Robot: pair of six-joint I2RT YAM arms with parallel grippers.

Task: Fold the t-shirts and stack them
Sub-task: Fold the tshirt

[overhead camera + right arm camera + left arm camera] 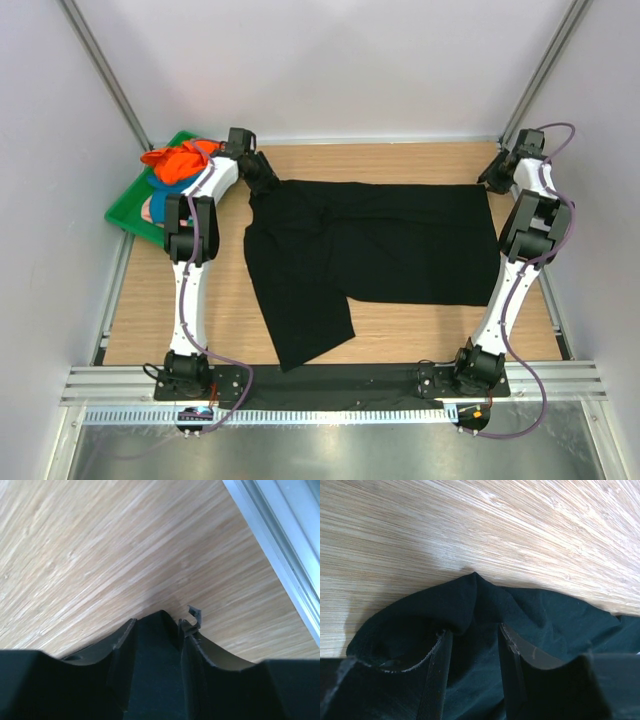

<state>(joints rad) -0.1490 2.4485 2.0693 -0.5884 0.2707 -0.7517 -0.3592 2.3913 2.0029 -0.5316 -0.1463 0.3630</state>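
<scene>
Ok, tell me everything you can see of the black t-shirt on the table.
The black t-shirt is plain, soft, matte cloth, spread mostly flat on the wooden table. Its left part reaches closest to the near edge, with creases across it. Its far left corner lies bunched between the parted jaws of the left gripper; the right gripper sits at its far right corner.

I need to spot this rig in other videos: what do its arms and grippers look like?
The left arm and right arm have white links with black joints and bases. A purple cable loops along each. The fingers are black and flat.
</scene>
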